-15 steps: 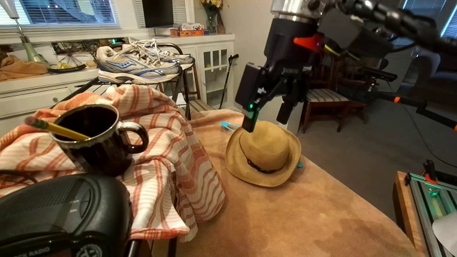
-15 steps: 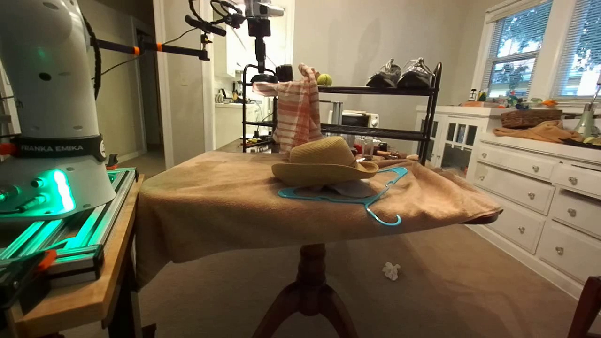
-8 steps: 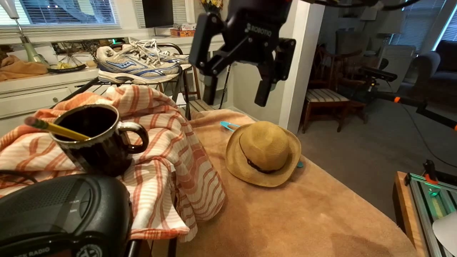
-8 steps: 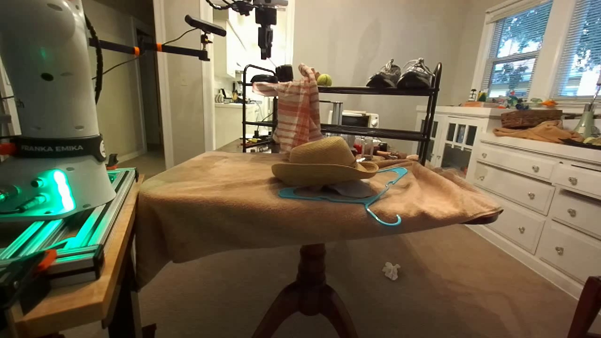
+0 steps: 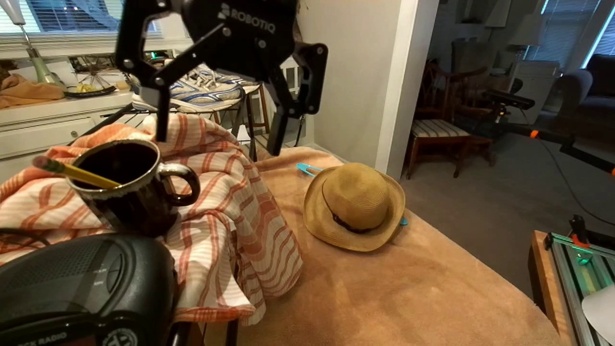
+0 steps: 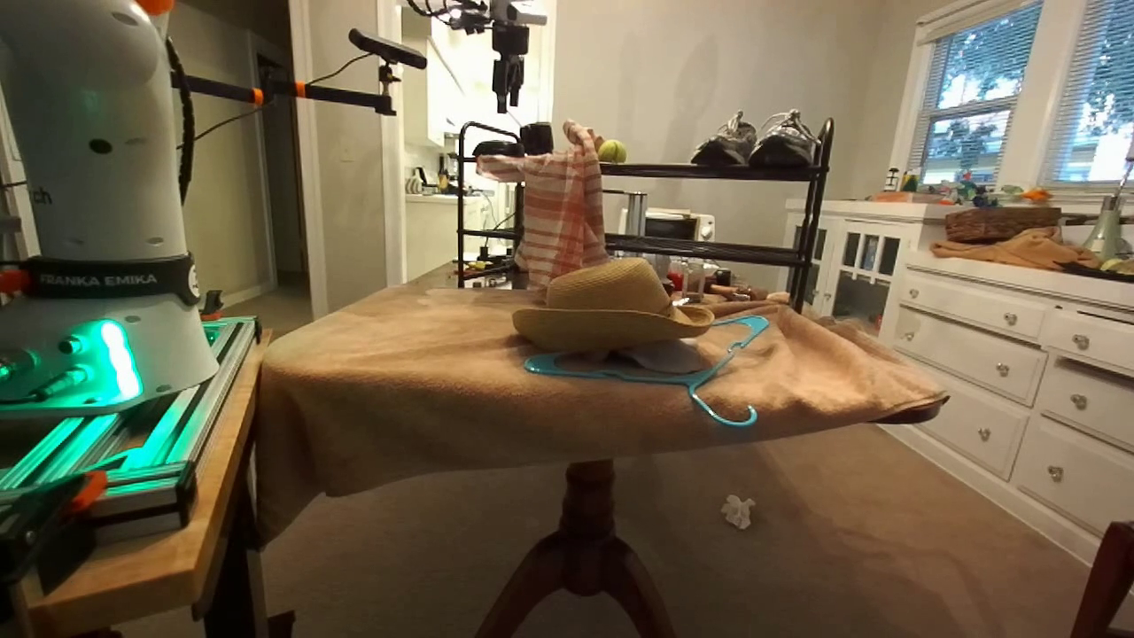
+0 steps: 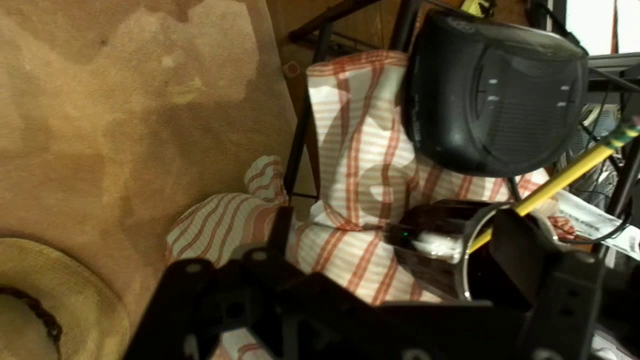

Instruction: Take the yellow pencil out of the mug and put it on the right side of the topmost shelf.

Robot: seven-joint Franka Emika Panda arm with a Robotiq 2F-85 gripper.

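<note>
Black fingers hang spread wide, only air between them, their tips above and clear of the mug, which stands on a striped towel. Below the fingers, the yellow pencil leans in the mug, eraser past the rim.

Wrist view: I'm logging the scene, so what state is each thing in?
End effector: open, holding nothing.
Mug: standing mouth up.
Yellow pencil: leaning in the mug, eraser end sticking out.
Striped cloth: rumpled, partly hanging down.
Clock radio: resting beside the mug; whether on, cannot tell.
Straw hat: crown up, brim curled.
Tan table cover: spread out.
</note>
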